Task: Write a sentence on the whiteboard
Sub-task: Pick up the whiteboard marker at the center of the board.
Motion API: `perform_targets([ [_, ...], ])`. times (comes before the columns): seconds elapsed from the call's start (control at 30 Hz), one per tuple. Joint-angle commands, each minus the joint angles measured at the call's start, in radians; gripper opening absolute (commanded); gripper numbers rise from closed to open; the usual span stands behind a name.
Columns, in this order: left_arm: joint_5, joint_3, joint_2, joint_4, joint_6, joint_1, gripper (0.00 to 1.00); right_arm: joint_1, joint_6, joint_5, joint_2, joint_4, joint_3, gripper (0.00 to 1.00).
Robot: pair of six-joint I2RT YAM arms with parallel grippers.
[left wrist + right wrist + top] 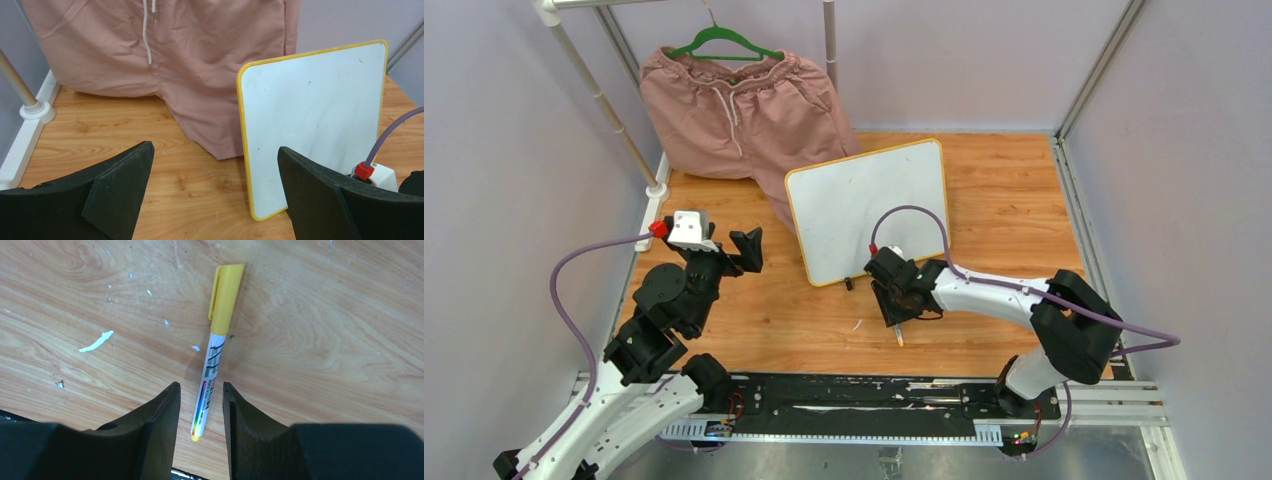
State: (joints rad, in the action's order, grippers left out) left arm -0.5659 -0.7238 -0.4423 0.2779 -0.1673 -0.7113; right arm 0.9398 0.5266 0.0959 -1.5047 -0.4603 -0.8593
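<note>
The whiteboard (pixel 869 210) stands propped on the counter (pixel 1004 220), its face plain white. Just in front of its near edge, the right claw (pixel 200 390) points down, half open. Its fingers straddle the tail of a yellow-capped marker (pixel 212 360) lying flat, with a thin gap on either side. Left of the whiteboard, the left claw (pixel 215 150) hangs wide open, holding nothing. Pink shorts (pixel 744 110) hang behind the whiteboard.
</note>
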Motion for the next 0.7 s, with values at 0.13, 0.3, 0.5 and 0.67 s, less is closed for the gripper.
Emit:
perform_targets([
  [0.13, 0.009, 0.007, -0.004, -0.027, 0.014, -0.016, 1.00, -0.018, 0.019, 0.037, -0.016, 0.045, 0.039, 0.38],
  [0.3, 0.005, 0.006, -0.002, -0.025, 0.015, -0.017, 1.00, -0.018, 0.015, 0.035, -0.039, 0.051, 0.057, 0.35],
  [0.5, 0.003, 0.006, 0.000, -0.025, 0.015, -0.017, 1.00, -0.018, 0.016, 0.036, -0.047, 0.048, 0.090, 0.27],
  [0.67, 0.005, 0.006, 0.002, -0.025, 0.015, -0.019, 1.00, -0.018, 0.021, 0.036, -0.027, 0.048, 0.116, 0.13],
])
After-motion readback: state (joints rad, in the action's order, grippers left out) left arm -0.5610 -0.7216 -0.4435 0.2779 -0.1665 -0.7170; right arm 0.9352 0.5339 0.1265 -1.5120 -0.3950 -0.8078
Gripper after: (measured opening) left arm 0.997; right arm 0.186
